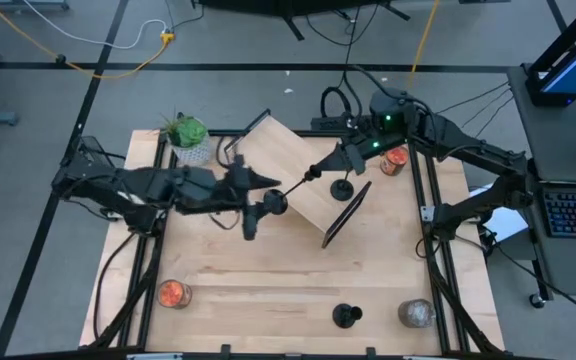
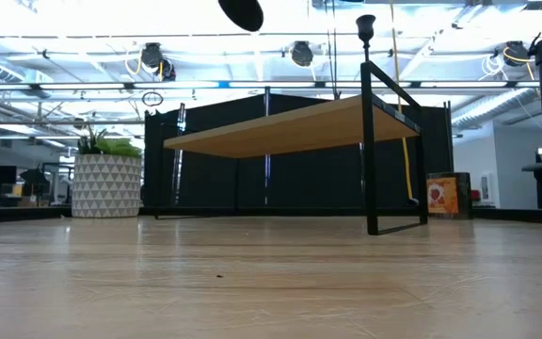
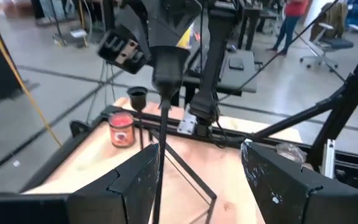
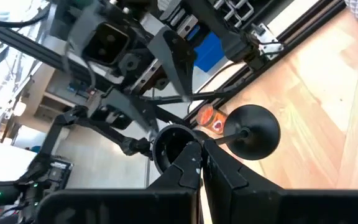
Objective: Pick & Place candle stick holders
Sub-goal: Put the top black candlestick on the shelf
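Note:
My right gripper (image 1: pixel 326 168) is shut on a black candle stick holder (image 1: pixel 293 188) held in the air over the wooden shelf (image 1: pixel 288 150). Its disc base (image 1: pixel 273 203) points toward my left arm. My left gripper (image 1: pixel 260 203) is open. In the left wrist view its fingers (image 3: pixel 135 177) stand on either side of the holder's thin stem (image 3: pixel 161 134); I cannot tell whether they touch it. A second holder (image 1: pixel 342 188) stands upright on the shelf. A third (image 1: pixel 346 316) stands on its base near the table's near edge. My right gripper pinches the holder's cup top (image 4: pixel 169 149) between its two fingers, coming from the table's right side. The holder lies roughly level along the line of the fingers. Its stem (image 4: pixel 229 138) and disc base (image 4: pixel 253 130) stick out beyond them, lifted clear of the shelf and table.
The tilted wooden shelf has a black frame (image 1: pixel 346 215). A potted plant (image 1: pixel 188 140) stands at the far left. Candle jars stand at the near left (image 1: pixel 173 294) and far right (image 1: pixel 396 160), and a grey jar (image 1: pixel 416 313) at the near right. Bare table lies in the near middle.

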